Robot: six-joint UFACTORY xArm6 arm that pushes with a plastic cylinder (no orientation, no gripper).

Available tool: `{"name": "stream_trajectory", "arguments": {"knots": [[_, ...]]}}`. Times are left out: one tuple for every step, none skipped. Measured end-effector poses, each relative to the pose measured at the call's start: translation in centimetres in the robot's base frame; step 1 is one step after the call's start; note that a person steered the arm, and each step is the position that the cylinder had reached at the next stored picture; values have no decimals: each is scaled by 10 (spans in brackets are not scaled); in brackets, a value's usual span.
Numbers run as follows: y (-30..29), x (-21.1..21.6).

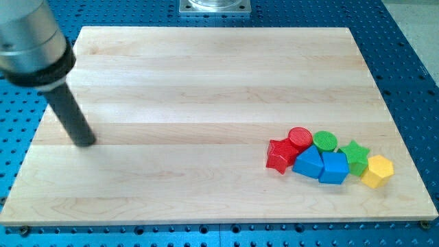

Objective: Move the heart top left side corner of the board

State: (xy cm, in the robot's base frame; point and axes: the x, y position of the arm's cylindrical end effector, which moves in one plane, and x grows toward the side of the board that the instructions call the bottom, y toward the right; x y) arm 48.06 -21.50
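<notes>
My tip (86,141) rests on the wooden board (206,75) near its left edge, far from all the blocks. The blocks lie in one tight cluster at the view's bottom right: a red star (279,156), a red cylinder (300,137), a green cylinder (325,141), a green star (354,154), a blue triangular block (309,163), a blue cube (335,168) and a yellow hexagon-like block (378,170). I cannot make out a heart shape among them.
The arm's thick grey body (31,41) hangs over the board's top left corner. A metal base plate (215,6) sits beyond the board's top edge. Blue perforated table surrounds the board.
</notes>
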Motion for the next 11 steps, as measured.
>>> {"name": "stream_trajectory", "arguments": {"knots": [[-6, 19], [-29, -3], [-17, -62], [-10, -108], [-25, -88], [-34, -132], [-34, -194], [-34, -229], [-39, -214], [-39, -204], [-35, -191]]}}
